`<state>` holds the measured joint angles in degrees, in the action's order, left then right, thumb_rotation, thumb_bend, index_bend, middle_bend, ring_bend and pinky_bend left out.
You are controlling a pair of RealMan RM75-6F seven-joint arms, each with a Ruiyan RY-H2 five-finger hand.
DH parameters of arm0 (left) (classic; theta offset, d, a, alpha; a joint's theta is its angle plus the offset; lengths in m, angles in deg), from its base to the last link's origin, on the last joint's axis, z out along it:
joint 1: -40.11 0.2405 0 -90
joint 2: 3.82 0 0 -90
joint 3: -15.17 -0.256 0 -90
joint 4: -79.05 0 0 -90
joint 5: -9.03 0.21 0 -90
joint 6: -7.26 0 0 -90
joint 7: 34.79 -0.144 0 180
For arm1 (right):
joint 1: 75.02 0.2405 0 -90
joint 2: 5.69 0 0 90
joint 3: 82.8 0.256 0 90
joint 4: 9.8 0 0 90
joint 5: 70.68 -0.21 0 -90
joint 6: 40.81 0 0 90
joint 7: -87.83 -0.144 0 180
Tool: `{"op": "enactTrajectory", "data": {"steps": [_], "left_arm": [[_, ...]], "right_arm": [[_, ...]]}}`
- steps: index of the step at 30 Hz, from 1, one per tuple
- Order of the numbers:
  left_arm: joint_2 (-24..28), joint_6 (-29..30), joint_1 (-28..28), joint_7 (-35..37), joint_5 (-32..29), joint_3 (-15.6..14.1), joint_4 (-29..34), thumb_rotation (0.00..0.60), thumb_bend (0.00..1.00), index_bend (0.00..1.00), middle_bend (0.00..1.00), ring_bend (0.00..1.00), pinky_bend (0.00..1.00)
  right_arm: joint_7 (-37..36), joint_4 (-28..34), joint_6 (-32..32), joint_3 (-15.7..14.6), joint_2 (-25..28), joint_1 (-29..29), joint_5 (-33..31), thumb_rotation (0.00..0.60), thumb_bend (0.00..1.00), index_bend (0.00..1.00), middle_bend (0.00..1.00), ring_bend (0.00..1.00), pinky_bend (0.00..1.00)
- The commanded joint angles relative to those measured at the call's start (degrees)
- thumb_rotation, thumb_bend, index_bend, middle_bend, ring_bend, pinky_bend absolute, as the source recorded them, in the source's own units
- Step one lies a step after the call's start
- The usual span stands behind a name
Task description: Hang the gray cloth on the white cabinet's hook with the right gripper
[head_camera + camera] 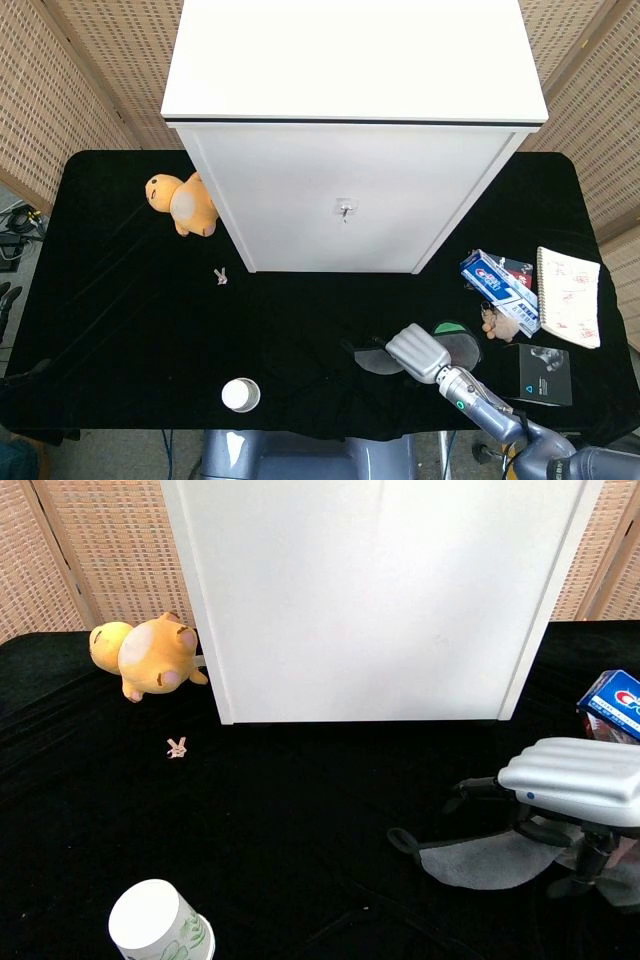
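The gray cloth (478, 865) lies flat on the black table at the front right, its small loop (400, 838) pointing left. In the head view only its left end (370, 360) and right end (462, 348) show beside my right hand. My right hand (572, 778) hovers low over the cloth, palm down, its fingers (482, 787) apart and reaching left. It grips nothing that I can see. The same right hand (417, 352) covers the cloth's middle in the head view. The white cabinet (350, 190) stands behind, with its small hook (344, 209) on the front face. My left hand shows at the left edge of the head view.
A toothpaste box (498, 283), notebook (570, 295) and black box (543, 373) lie at the right. An orange plush toy (183, 204) leans by the cabinet's left side, with a tiny figurine (220, 276) in front. A white cup (240, 394) stands near the front edge.
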<state>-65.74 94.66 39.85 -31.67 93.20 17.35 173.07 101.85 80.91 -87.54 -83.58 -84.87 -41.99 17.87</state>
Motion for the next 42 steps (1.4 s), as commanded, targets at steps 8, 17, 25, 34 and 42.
{"op": "enactTrajectory", "data": {"steps": [8, 17, 25, 34, 42], "left_arm": [[0.03, -0.08, -0.03, 0.19, -0.01, -0.03, -0.06, 0.600, 0.00, 0.00, 0.00, 0.00, 0.00], [-0.07, -0.24, -0.11, -0.11, 0.06, -0.14, -0.05, 0.600, 0.00, 0.00, 0.00, 0.00, 0.00], [-0.16, -0.37, -0.18, -0.34, 0.08, -0.21, 0.01, 0.600, 0.00, 0.00, 0.00, 0.00, 0.00], [0.05, -0.41, -0.20, 0.31, 0.19, -0.25, 0.10, 0.600, 0.00, 0.00, 0.00, 0.00, 0.00], [0.44, 0.32, 0.10, 1.26, 0.99, -0.49, 0.21, 0.600, 0.00, 0.00, 0.00, 0.00, 0.00]], "right_arm": [[8.38, -3.22, 1.29, 0.18, -3.97, -0.73, -8.06, 0.600, 0.41, 0.27, 0.90, 0.92, 1.00], [8.10, -5.77, 0.59, -0.82, -4.97, -1.55, -9.95, 0.600, 0.58, 0.44, 0.91, 0.93, 1.00], [2.86, -7.00, -1.09, -0.92, -5.22, -2.36, -9.21, 0.600, 0.69, 0.74, 0.94, 0.95, 1.00], [-3.84, -2.59, -9.22, 0.52, -2.35, -3.30, -2.81, 0.600, 0.72, 0.81, 0.96, 0.97, 1.00], [-2.23, 4.34, -19.63, 4.66, 4.05, -3.99, 2.53, 0.600, 0.75, 0.86, 0.98, 0.98, 1.00]]}}
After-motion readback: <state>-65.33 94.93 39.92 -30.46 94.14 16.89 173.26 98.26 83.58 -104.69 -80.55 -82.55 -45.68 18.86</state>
